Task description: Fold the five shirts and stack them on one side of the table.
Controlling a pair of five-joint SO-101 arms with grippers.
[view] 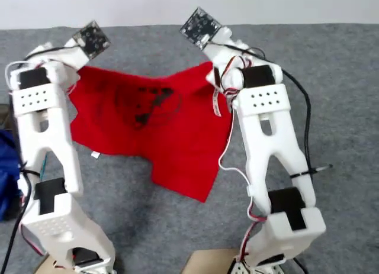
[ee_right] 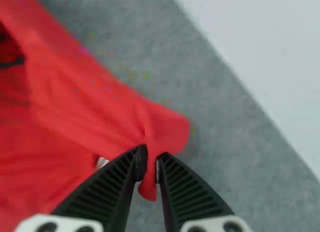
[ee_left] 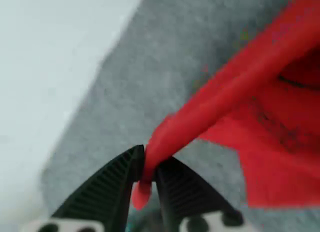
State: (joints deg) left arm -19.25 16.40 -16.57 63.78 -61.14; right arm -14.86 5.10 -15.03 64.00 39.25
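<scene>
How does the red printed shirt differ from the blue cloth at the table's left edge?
The red printed shirt is spread wide, its corners pinched by the left gripper and right gripper; the blue cloth lies bunched, held by neither. The shirt bears a dark print; the blue cloth shows none. Both are fabric.

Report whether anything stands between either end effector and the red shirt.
Nothing visible does. The left end effector is shut directly on one bunched edge of the red fabric shirt with a dark print. The right end effector is shut on another corner of it. No other object lies between them.
</scene>
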